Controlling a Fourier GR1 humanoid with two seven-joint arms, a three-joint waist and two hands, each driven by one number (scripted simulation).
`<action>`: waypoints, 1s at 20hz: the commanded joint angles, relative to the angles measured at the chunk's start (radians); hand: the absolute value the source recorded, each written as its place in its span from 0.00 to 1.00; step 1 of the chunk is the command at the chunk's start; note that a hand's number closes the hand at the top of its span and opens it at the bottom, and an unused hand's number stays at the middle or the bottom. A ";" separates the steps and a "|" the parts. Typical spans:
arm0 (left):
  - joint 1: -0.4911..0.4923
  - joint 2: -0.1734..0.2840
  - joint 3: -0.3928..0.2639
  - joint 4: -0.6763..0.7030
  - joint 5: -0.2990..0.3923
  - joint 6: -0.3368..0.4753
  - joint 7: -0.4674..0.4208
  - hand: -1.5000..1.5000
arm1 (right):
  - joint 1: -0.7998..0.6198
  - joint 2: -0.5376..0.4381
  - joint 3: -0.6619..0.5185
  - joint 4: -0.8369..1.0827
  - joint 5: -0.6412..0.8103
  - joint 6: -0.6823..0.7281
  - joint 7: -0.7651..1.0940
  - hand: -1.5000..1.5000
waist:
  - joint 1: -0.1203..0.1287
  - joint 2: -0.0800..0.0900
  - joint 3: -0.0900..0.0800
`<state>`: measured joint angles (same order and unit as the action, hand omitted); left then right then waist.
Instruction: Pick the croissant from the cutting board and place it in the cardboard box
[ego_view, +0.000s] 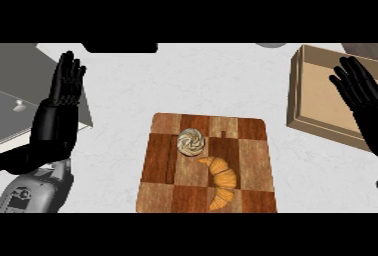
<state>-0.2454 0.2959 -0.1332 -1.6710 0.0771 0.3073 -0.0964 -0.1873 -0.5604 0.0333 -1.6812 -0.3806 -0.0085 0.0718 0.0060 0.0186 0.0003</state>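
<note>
Head view shows you a pale counter (184, 85) with a checkered wooden cutting board (166, 190) at lower centre and an open cardboard box (314, 95) at upper right. Your left hand (65, 85) at far left and right hand (358, 82) over the box both hold straight, empty fingers. On the board, the croissant (221, 182) lies just below a swirled pastry (192, 141).

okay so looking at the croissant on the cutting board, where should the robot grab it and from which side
Probably across the thick middle of the croissant, coming straight down from above. It lies flat on the cutting board, curved, with thin tapered ends that offer little to hold. Its upper tip sits close to the swirled pastry, so closing the fingers lower down keeps clear of that. The right hand, open over the cardboard box, seems the nearer choice.
</note>
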 joint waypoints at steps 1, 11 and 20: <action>-0.011 0.034 0.040 0.041 0.019 -0.081 0.010 0.50 | -0.062 0.056 0.029 -0.026 0.067 -0.034 0.023 0.00 | -0.004 -0.018 -0.001; 0.017 0.166 -0.042 0.150 0.012 -0.325 0.009 0.50 | 0.082 -0.079 0.083 -0.229 0.314 0.041 -0.148 0.00 | -0.015 -0.017 0.000; -0.050 0.107 -0.071 0.184 -0.042 -0.307 0.047 0.50 | 0.052 -0.137 0.274 -0.301 0.684 0.062 -0.198 0.00 | -0.011 -0.018 -0.001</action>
<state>-0.2447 0.4317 -0.1916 -1.5194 0.0598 -0.0064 -0.0743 -0.1230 -0.6979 0.2053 -1.9378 0.1494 0.0574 -0.1631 -0.0049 0.0002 -0.0002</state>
